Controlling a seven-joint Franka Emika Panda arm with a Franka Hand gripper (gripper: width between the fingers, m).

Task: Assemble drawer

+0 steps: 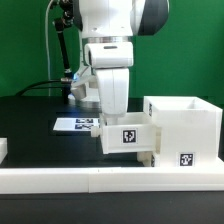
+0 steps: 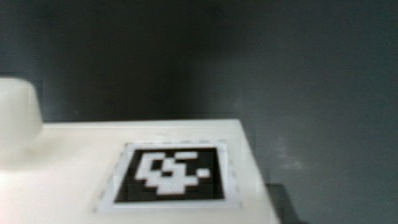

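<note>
A small white drawer [image 1: 130,137] with a black-and-white tag on its face hangs at my gripper [image 1: 108,128], which comes down on its wall at the exterior view's left. It is partly out of the open white drawer box [image 1: 185,122], which carries its own tag low on the front. The gripper's fingers are hidden behind the drawer wall, and the drawer seems held off the table. In the wrist view the tagged white drawer panel [image 2: 173,172] fills the near part of the picture, and no fingertips show.
The marker board [image 1: 78,124] lies on the black table behind the arm. A long white wall [image 1: 100,181] runs along the front. A white rounded part [image 2: 15,115] shows at the wrist view's edge. A green backdrop and cables stand behind.
</note>
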